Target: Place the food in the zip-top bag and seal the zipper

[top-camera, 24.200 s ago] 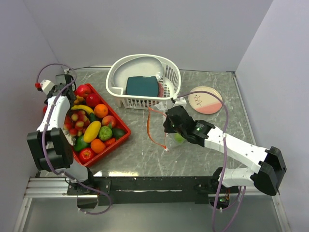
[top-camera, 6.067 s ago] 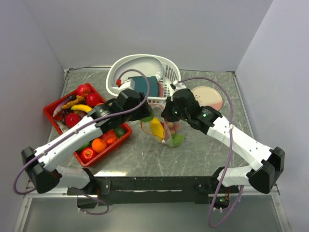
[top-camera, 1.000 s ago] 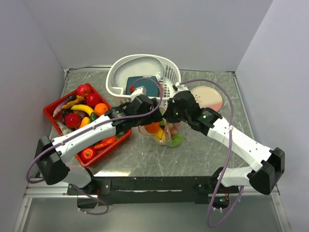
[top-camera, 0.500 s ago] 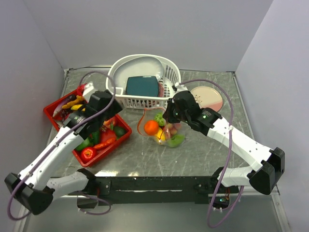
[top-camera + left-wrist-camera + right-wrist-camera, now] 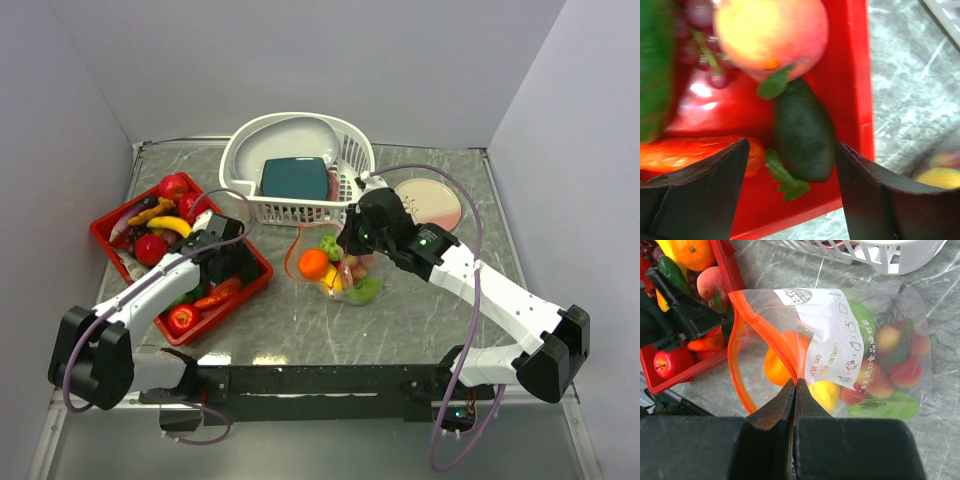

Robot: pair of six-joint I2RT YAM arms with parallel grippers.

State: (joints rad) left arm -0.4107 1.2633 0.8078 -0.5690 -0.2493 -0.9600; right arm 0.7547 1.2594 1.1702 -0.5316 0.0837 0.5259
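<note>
Left gripper back over tray, jaws wide; right gripper's jaws pinch zipper; one orange in bag.

The left arm reaches forward and low, its end effector with jaws standing apart, apparently gripping nothing. The right arm bends inward at the elbow, its end effector pinched tight on the rim of the zip-top bag.

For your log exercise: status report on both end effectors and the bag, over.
Left end effector open over dark green piece in red tray. Right end effector shut on zip-top bag, mouth open. Nothing between tray and bag.
</note>
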